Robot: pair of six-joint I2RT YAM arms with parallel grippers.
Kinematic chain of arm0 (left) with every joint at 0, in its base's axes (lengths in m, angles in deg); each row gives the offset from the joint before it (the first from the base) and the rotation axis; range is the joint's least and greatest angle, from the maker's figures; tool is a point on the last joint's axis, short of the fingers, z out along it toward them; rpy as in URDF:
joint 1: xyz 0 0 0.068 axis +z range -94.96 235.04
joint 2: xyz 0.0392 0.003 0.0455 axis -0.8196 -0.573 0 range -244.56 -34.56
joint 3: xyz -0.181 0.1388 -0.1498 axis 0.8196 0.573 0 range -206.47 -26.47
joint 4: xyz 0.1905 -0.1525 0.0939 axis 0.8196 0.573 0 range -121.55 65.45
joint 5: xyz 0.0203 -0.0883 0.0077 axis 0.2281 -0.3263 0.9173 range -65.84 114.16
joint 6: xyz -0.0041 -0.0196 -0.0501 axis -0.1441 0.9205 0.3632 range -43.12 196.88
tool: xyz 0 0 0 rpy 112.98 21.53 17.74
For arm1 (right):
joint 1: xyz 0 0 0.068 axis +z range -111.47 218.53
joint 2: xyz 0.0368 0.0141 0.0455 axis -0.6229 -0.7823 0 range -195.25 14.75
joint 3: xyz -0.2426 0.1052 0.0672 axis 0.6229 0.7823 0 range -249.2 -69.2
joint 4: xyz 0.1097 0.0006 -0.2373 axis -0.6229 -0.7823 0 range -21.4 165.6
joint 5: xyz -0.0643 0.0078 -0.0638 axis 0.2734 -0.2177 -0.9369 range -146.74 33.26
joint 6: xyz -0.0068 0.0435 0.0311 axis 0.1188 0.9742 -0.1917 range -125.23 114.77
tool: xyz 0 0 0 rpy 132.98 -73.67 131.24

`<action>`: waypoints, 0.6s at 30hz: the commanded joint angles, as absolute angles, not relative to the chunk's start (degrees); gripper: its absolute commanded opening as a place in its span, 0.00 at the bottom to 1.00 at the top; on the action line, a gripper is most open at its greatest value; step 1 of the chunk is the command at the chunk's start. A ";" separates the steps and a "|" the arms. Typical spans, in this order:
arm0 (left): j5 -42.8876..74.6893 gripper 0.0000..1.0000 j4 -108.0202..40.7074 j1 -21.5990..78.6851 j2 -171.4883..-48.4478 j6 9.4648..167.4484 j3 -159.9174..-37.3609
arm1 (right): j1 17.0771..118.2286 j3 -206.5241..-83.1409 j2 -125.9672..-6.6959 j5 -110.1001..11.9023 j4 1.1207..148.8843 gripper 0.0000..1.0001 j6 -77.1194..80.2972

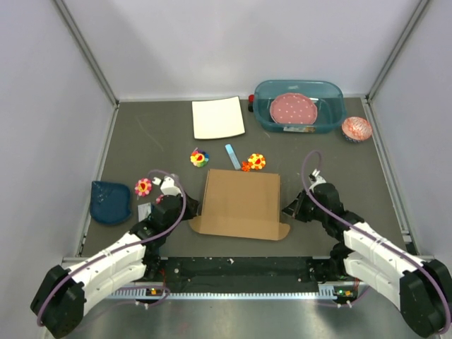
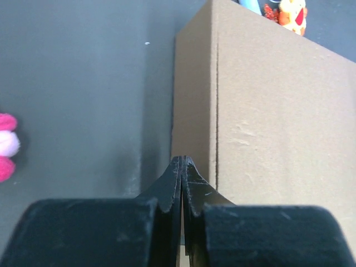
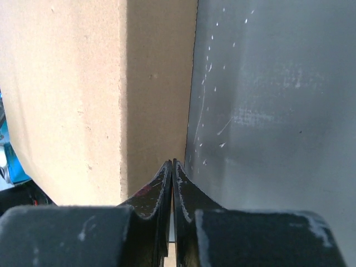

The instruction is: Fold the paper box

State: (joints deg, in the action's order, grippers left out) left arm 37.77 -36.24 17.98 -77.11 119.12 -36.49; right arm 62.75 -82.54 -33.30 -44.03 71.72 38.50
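Overhead view down on the table (image 1: 162,141); wrist views close, low, at opposite paper box (image 1: 240,203) edges.

Paper box (image 1: 240,203) centre-near on surface (image 1: 332,162); sheet (image 1: 217,118) far behind it; tub (image 1: 332,90) far right, plate (image 1: 293,109) inside; paper cup (image 1: 357,128) right of tub; pouch (image 1: 111,201) left of box.

Left gripper (image 2: 182,167) is recorded with jaws pressed together at the left edge of the box (image 2: 278,128). A tan sliver is noted between them low in frame; cardboard is possibly pinched, not confirmed. A crease is seen parallel to that edge, setting off a narrow shaded strip. A pink flower (image 2: 6,146) is cut off at the left border of the wrist view. An orange toy (image 2: 292,14) is seen past the far corner.
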 commanded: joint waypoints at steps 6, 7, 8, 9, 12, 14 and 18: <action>31.72 0.00 -43.86 18.39 -79.03 118.80 -34.73 | 62.34 -82.38 -33.86 -39.87 76.57 0.00 38.98; 31.63 0.00 -44.38 18.39 -79.12 118.89 -34.47 | 62.34 -82.29 -33.59 -39.78 76.48 0.00 38.98; 31.55 0.00 -44.56 18.39 -79.38 118.89 -34.38 | 62.34 -82.21 -32.89 -39.60 76.39 0.00 39.07; 31.46 0.00 -44.56 18.39 -79.47 118.89 -34.38 | 62.34 -82.12 -32.63 -39.51 76.04 0.00 39.07; 31.81 0.00 -44.74 18.39 -79.91 118.80 -34.38 | 62.34 -81.86 -31.66 -39.51 75.69 0.00 38.90; 31.98 0.00 -45.08 18.39 -80.35 118.71 -34.47 | 62.34 -81.50 -31.31 -39.16 75.69 0.00 38.98; 29.71 0.00 -46.67 18.39 -81.06 118.89 -34.38 | 62.34 -80.71 -30.87 -38.20 75.69 0.00 39.42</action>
State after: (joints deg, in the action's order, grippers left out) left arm 32.72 -41.84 18.27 -80.52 119.07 -34.68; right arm 62.73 -81.56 -31.88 -40.36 73.47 38.54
